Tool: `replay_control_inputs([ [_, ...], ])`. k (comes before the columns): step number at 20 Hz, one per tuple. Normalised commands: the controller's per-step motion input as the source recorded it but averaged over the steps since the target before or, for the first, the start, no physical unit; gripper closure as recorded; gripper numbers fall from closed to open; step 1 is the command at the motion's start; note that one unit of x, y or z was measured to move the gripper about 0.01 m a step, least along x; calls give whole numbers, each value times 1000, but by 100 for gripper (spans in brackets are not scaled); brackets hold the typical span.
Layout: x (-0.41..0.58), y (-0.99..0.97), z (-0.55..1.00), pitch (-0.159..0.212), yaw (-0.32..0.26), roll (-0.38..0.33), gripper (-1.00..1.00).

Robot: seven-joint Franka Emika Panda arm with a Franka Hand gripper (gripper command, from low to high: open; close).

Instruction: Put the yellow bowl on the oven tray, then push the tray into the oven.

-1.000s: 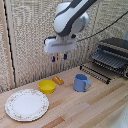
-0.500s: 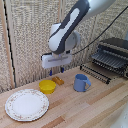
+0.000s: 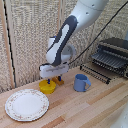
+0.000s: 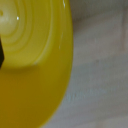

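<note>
Yellow dish (image 3: 47, 86) directly beneath pincer (image 3: 48, 80), touching, grip open

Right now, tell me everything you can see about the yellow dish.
The yellow dish is a small, round, bright yellow bowl, glossy like glazed ceramic or plastic, with concentric ridges showing in the wrist view. It sits upright on the wooden table, beside the white patterned plate. The grabber hangs directly over it; whether they touch is unclear.
</note>
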Motion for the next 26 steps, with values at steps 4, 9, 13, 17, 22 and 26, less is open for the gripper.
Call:
replay_control_inputs([
  [4,157,151,-339,35,-3,-32,100],
  [9,13,45,-132,20,0,-13,100],
  [13,0,3,-11,0,0,0,100],
  [17,0,0,17,-1,-2,-2,100],
  [22,0,-3,313,0,-71,-22,100],
  [26,9,-88,690,17,-144,-45,100],
])
